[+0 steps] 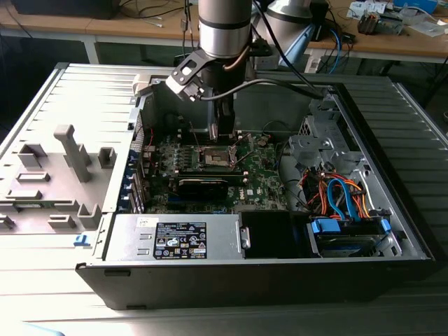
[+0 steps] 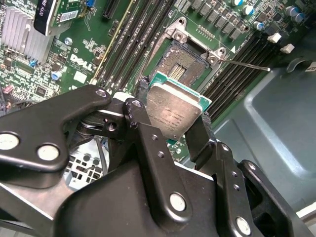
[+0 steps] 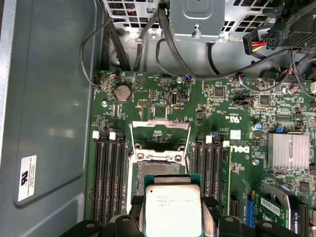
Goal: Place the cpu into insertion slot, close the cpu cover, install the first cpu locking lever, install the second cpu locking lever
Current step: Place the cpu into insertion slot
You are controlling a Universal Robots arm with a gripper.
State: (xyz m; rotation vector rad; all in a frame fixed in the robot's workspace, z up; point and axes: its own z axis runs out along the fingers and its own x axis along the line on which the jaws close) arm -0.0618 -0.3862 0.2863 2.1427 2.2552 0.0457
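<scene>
"Where's the chip now?"

"Pinched in the gripper [image 2: 173, 114]. The black fingers [image 2: 198, 140] are closed on opposite edges of the cpu [image 3: 173, 210]. It hangs near one edge of the insertion slot [image 3: 158, 172] and isn't seated."

"Is the cpu cover [image 3: 159, 126] out of the way?"

"It's swung up at the far side of the socket, and a thin locking lever [image 2: 247, 64] sticks out to one side."

"What worries you?"

"In the second wrist view the chip looks tilted against the socket. If it goes down off-square I'd expect a corner to land first and bend the contacts. It could also end up perched on the metal rim. The memory slots [image 3: 106, 177] sit close on both sides, so a finger drifting sideways might catch one. I can't tell how much gap is left under the chip."

"And the room?"

"The green motherboard [image 1: 266, 175] lies flat in an open computer case [image 1: 245, 280]. The case rests on a grey ribbed table [image 1: 420, 126]. Orange and blue cables [image 1: 336, 196] are bundled at the exterior view's right, well apart from the socket. A cluttered wooden workbench [image 1: 63, 31] stands behind."
</scene>
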